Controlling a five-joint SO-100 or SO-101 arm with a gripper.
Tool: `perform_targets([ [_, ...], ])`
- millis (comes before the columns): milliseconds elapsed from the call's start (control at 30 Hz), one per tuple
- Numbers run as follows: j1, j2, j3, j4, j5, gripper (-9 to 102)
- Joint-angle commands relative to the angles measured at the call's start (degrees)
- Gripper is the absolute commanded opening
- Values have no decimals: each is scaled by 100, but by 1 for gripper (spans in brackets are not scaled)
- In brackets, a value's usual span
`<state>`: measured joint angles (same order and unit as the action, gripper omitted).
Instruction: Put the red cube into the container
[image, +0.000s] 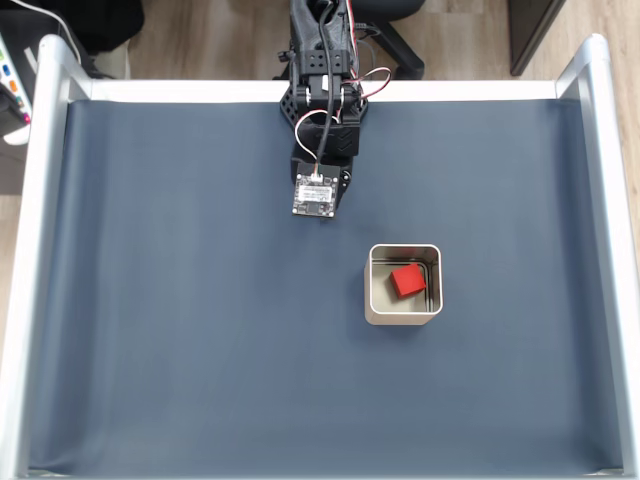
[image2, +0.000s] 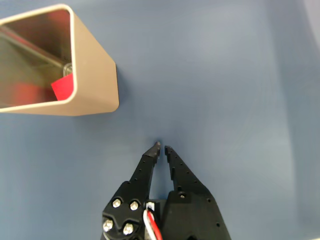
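Note:
The red cube (image: 407, 281) lies inside the square silvery container (image: 403, 317), on its pale bottom right of the middle in the fixed view. In the wrist view the container (image2: 94, 75) stands at the upper left, and a corner of the red cube (image2: 63, 89) shows past its rim. My gripper (image2: 162, 146) hovers over bare mat to the left of the tin in the fixed view, apart from it. Its fingers are shut, tips almost touching, with nothing between them. In the fixed view my arm (image: 322, 150) reaches from the far edge and ends up and to the left of the container.
A dark blue mat (image: 180, 330) covers the table. Raised pale rails (image: 30, 250) run along its left, right and far sides. A white object (image: 12, 70) sits outside the far left corner.

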<state>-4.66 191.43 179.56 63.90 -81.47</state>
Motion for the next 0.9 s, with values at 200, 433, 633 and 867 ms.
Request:
perform_targets([
  [200,-26,79,-26,791,-246,0],
  [433,-26,79,-26,1002,-316,1],
  [633,-26,79,-26,1037,-589,1],
  [867,-26,79,-26,1037,-589,1],
])
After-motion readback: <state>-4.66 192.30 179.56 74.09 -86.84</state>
